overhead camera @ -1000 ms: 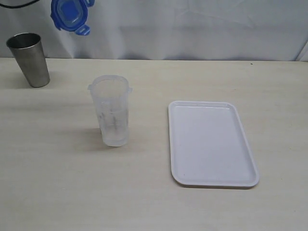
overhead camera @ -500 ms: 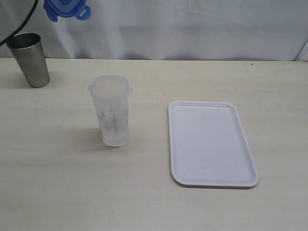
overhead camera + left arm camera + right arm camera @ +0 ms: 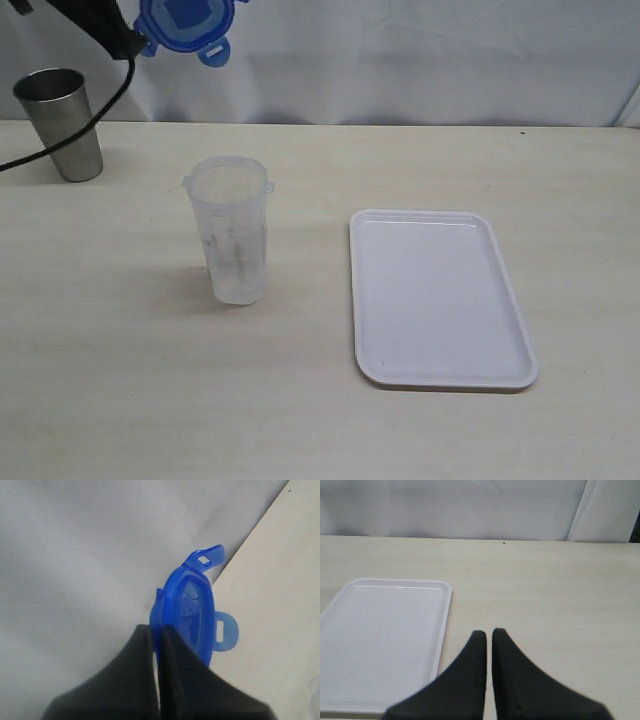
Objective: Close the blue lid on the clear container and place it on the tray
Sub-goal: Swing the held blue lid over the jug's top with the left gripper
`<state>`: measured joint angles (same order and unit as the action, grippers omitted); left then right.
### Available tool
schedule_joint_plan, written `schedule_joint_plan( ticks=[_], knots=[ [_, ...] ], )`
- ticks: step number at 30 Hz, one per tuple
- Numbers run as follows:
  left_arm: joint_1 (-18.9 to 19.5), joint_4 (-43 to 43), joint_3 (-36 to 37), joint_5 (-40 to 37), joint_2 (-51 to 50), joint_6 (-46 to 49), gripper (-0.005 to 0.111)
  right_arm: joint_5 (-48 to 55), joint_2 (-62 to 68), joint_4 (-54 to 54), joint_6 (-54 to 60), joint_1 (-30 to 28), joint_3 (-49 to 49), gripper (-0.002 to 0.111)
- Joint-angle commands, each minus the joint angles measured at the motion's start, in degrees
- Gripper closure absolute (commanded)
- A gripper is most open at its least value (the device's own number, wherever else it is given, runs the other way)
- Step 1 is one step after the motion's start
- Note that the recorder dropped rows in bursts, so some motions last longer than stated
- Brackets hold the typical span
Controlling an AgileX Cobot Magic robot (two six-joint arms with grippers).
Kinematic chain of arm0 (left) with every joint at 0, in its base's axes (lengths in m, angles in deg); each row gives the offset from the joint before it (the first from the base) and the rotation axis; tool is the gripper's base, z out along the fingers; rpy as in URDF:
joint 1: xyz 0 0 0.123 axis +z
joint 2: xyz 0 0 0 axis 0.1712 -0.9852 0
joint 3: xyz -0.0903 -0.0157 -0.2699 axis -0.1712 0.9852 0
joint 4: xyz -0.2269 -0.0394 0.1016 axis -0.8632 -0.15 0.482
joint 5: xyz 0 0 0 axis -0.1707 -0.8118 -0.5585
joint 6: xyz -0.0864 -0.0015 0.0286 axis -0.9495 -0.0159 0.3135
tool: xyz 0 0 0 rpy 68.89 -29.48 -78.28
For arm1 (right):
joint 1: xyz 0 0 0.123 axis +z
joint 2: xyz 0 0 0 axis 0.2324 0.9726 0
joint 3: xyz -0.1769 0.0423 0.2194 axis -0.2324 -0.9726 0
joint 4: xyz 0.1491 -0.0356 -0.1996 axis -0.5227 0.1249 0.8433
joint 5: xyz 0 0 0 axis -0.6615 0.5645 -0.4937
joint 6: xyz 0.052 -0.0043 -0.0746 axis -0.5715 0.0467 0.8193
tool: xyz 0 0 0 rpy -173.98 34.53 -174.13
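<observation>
High at the back left, my left gripper (image 3: 138,42) is shut on the edge of the blue lid (image 3: 188,22), holding it in the air above and behind the clear container (image 3: 232,232). In the left wrist view the blue lid (image 3: 191,614) stands edge-on between the black fingers (image 3: 177,650), its snap flaps hanging loose. The clear container stands upright and uncovered on the table, left of the white tray (image 3: 438,296). My right gripper (image 3: 488,633) is shut on nothing, well above the table beside the tray (image 3: 385,630); it is out of the exterior view.
A grey steel cup (image 3: 60,122) stands at the back left of the table, near the left arm's black cable (image 3: 70,135). A white cloth backdrop (image 3: 400,60) runs behind the table's far edge.
The left gripper has swung the blue lid to the right along the top of the exterior view after drifting left; the arm and its cable have come into view. Container, tray and cup have not moved.
</observation>
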<state>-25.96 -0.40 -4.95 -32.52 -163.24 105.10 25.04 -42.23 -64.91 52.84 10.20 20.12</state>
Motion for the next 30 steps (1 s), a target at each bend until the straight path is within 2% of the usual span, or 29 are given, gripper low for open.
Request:
schedule_joint_plan(
  ticks=[1,3,9,15,17,26,30],
  knots=[
    [-4.0,7.6,0.2,4.9,-2.3,4.3,0.107,0.0,-0.3,0.0,0.0,0.1,-0.2,0.104],
    [-5.0,9.5,1.6,9.6,-2.5,4.2,0.107,0.0,-0.3,0.0,0.0,0.1,-0.2,0.104],
    [-8.7,9.5,9.2,30.0,-2.3,7.9,0.107,0.0,-0.3,0.0,0.0,0.1,-0.2,0.104],
    [-12.4,8.9,17.8,45.1,-2.3,20.4,0.107,0.0,-0.3,0.0,0.0,0.1,-0.2,0.104],
    [-13.7,8.9,19.8,47.6,-2.3,21.9,0.107,0.0,-0.3,0.0,0.0,0.1,-0.2,0.104],
    [-20.2,8.3,23.8,48.8,-2.3,26.1,0.107,0.0,-0.3,0.0,0.0,0.1,-0.2,0.104],
    [-24.3,1.6,24.8,52.1,-2.3,35.0,0.107,0.0,-0.3,0.0,0.0,0.1,-0.2,0.104]
  ],
)
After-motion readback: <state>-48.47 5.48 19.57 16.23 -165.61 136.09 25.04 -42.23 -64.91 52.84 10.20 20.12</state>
